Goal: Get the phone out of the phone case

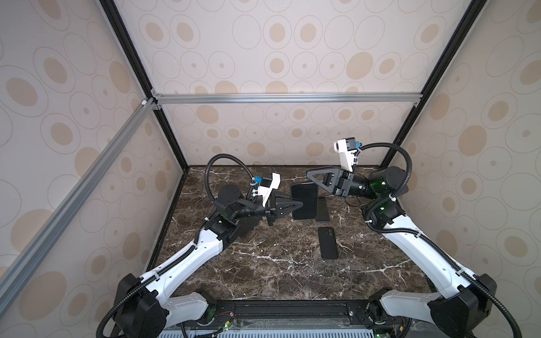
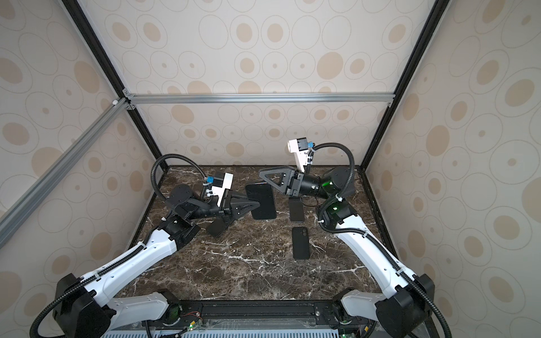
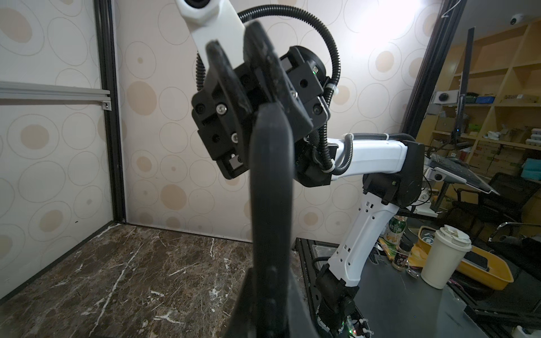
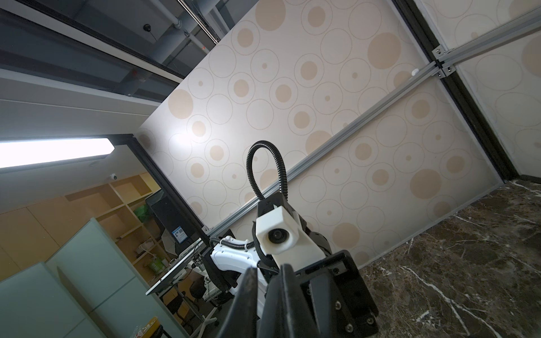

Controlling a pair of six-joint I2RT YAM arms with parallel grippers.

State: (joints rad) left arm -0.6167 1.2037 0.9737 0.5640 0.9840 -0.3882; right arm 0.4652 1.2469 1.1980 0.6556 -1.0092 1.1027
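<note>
Not done, by my read: the cased phone [image 1: 307,194] looks like one piece with no split showing, though it's too dark to be sure. It hangs above the worktop [image 1: 263,263], its side edge clamped in the closed left pincer [image 1: 301,204]. The right pincer [image 1: 309,174] sits at its far corner, jaws nearly together; grip or mere touch, cannot tell. Peeling the case off is left.

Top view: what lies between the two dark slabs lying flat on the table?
Nothing: bare marble table separates the glossy slab from the slab with camera holes, in both top views.
</note>
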